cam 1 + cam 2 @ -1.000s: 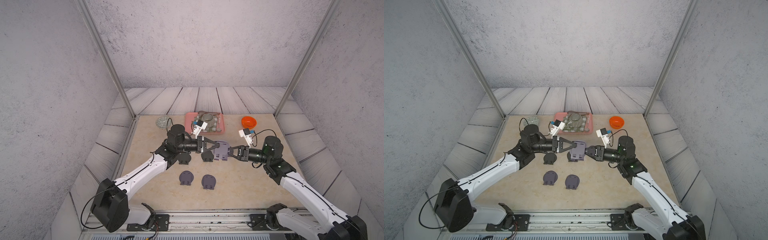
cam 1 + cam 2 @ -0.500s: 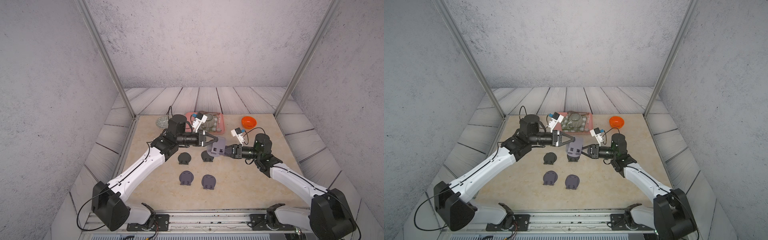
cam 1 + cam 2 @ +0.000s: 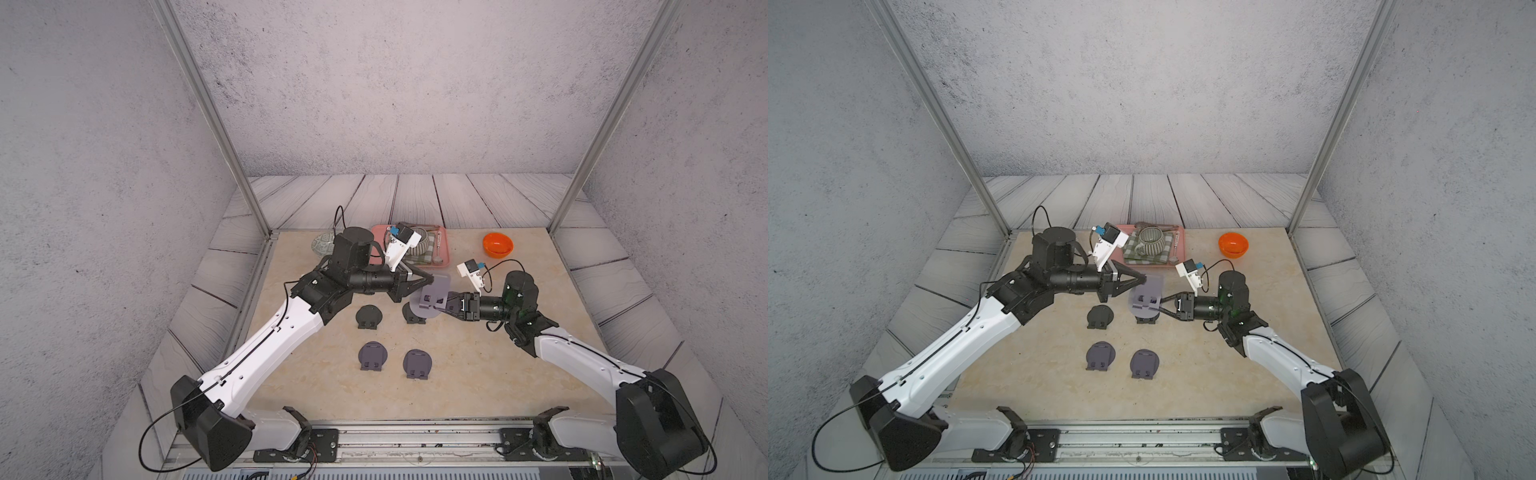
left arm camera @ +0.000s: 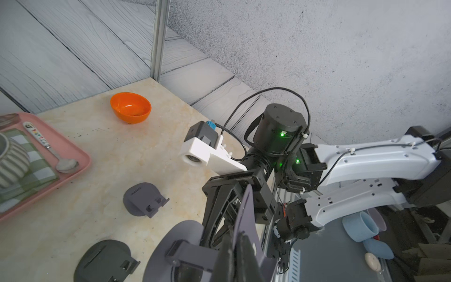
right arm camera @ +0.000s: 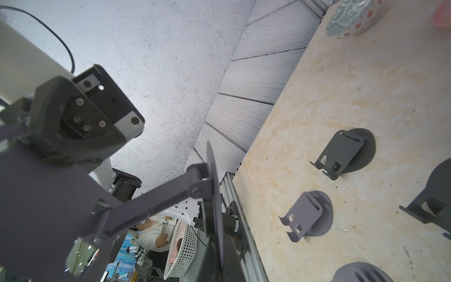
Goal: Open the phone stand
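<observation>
Both arms are meeting at the centre of both top views and holding the stand (image 3: 432,291) in the air above the table (image 3: 478,374). The left gripper (image 3: 428,277) is reaching in from the left, its fingers pinching shut on the thin edge of one plate. The right gripper (image 3: 437,304) is coming from the right and clamping the other plate the same way. In the right wrist view the hinged link between the two plates is showing, and the stand is looking partly spread, so the opening is probably under way.

The main risk is slipping. Each grip is sitting on a narrow edge, so a pull that is not following the hinge's arc could be twisting a plate out of the fingers. If one side lets go, the stand is likely swinging from the other grip. If both let go, it is dropping onto the dark stand (image 3: 413,320) directly below it in the frame. The fingertips are also working very near each other, so a small misaligned move could be knocking them together.
</observation>
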{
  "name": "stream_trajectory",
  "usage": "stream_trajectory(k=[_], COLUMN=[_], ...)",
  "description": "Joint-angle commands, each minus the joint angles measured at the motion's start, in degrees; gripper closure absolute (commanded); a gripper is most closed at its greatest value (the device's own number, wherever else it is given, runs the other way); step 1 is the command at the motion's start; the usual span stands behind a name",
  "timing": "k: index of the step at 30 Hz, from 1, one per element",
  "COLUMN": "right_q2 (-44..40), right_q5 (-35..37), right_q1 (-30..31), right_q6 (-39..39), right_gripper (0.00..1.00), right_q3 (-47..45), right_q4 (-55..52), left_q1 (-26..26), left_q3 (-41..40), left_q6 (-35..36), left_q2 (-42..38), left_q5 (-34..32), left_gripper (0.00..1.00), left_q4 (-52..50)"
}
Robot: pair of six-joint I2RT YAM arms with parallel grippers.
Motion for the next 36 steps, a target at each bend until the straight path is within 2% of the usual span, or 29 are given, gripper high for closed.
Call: stream_trajectory(k=[1, 7, 11, 18, 23, 29, 32, 35, 36], right_q2=[5.0, 5.89, 6.49, 6.29, 7.85, 8.05, 7.18, 5.5, 5.17], right_q5=[1.03, 0.32, 0.28, 1.1, 0.17, 0.97, 0.32, 0.06, -0.15], right_q1=[0.42, 0.42, 0.38, 0.41, 0.41, -0.25, -1.82, -4.07, -4.97], right_q6=[2.34, 2.07, 1.3, -0.73, -1.48, -11.45, -14.0, -14.55, -14.76], right_gripper=[1.0, 1.0, 1.0, 1.0, 1.0, 1.0, 0.85, 0.78, 0.71], right_q3=[-4.27, -1.6, -1.11, 1.33, 4.72, 13.32, 16.41, 17.16, 17.34], right_q4=[-12.93, -14.49, -15.55, -18.71, -20.63, -34.97, -38.94, -40.01, -40.55], left_q1=[0.84, 0.87, 0.89, 0.63, 0.14, 0.14, 0.14, 0.14, 0.14], left_q3=[0.33, -6.84, -6.81, -6.43, -7.72, -7.84, -9.6, -11.03, -11.8], left_q6=[7.02, 6.63, 6.78, 8.87, 8.52, 3.87, 2.89, 1.45, 0.56], left_q2=[-8.24, -9.94, -8.79, -7.15, -5.59, -2.45, -1.24, -0.23, 0.0], left_q5=[-6.0, -10.02, -12.38, -12.2, -9.29, -2.96, -3.03, -2.57, -2.11], left_gripper=[1.0, 1.0, 1.0, 1.0, 1.0, 1.0, 1.0, 1.0, 1.0], left_q4=[22.49, 27.51, 28.16, 23.48, 21.92, 20.52, 20.09, 20.73, 22.02])
